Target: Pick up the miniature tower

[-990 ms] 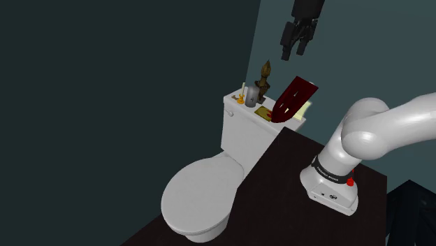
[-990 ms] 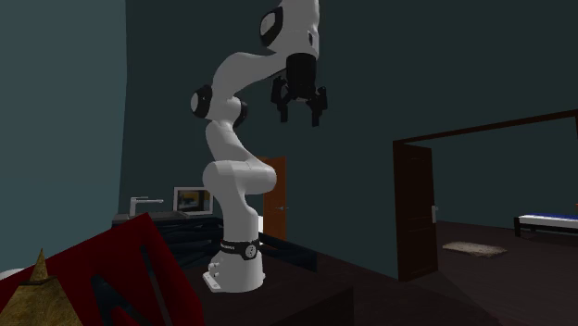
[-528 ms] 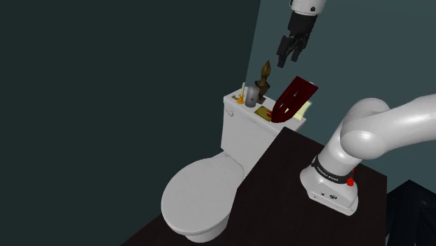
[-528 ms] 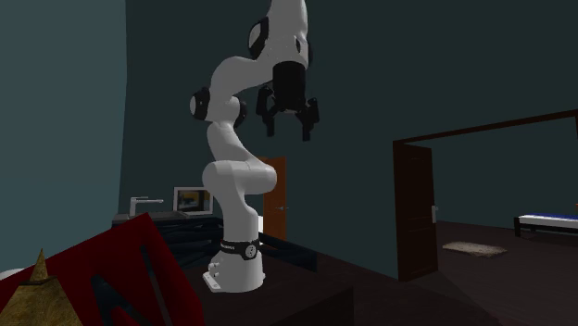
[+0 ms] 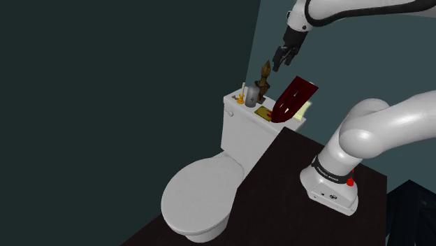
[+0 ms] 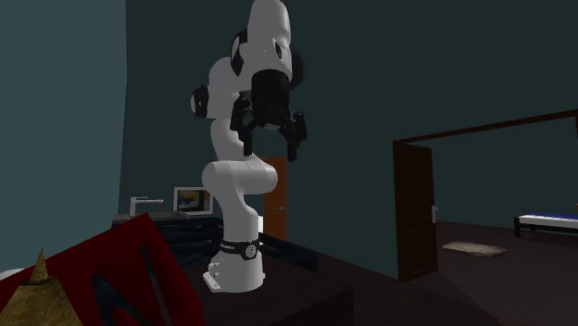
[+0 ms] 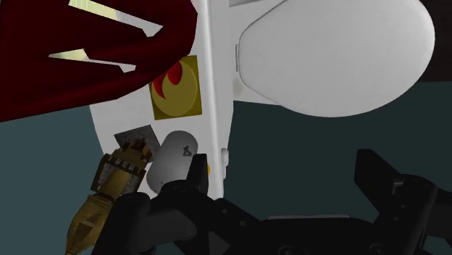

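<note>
The miniature tower [image 5: 263, 82] is a slim brown and gold spire standing upright on the white toilet tank [image 5: 241, 126]. My gripper [image 5: 281, 61] hangs open in the air just above it and toward the shoulder view's right, not touching it. In the wrist view the tower [image 7: 109, 190] lies beside the near finger [image 7: 195, 174], outside the gap of the gripper [image 7: 286, 181]. From the second exterior view the gripper [image 6: 270, 141] faces the camera with its fingers apart, and the tower's tip [image 6: 37, 278] shows at the lower left.
On the tank a grey cup [image 5: 249, 94] stands close beside the tower, with a small yellow item [image 5: 240, 98], a yellow card [image 7: 175, 81] and a leaning dark red panel [image 5: 290, 101]. The closed toilet lid [image 5: 199, 196] lies below. A dark wall stands behind.
The gripper has come down and moved toward the shoulder view's left, from high above the red panel to just above the tower. It stays open.
</note>
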You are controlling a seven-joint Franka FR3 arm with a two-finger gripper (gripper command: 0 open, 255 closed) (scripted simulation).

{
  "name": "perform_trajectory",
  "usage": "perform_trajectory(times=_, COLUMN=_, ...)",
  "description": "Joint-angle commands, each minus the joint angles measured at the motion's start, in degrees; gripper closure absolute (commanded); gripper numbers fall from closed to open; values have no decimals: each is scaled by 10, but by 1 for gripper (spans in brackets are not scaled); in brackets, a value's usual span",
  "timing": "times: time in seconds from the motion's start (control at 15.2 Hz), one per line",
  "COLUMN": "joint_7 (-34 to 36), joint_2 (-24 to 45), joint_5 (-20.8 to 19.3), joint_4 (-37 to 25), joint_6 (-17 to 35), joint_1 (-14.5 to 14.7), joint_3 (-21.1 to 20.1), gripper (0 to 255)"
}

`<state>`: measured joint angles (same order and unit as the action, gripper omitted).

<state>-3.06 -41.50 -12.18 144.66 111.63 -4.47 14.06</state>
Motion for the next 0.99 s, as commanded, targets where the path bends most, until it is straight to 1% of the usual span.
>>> perform_trajectory(times=0.0, joint_7=-19, joint_2=14, joint_5=-16, joint_4=12, joint_6=48, joint_1=-8, joint_3=22, gripper=0)
perform_trajectory(times=0.26, joint_7=-53, joint_2=67, joint_5=-38, joint_4=16, joint_6=145, joint_1=-15, joint_3=66, gripper=0)
perform_trajectory(times=0.53, joint_7=-92, joint_2=133, joint_5=-44, joint_4=4, joint_6=240, joint_1=-12, joint_3=115, gripper=0)
perform_trajectory(times=0.73, joint_7=-128, joint_2=190, joint_5=-31, joint_4=-14, joint_6=309, joint_1=-1, joint_3=154, gripper=0)
perform_trajectory(times=0.92, joint_7=-178, joint_2=251, joint_5=4, joint_4=-39, joint_6=373, joint_1=20, joint_3=199, gripper=0)
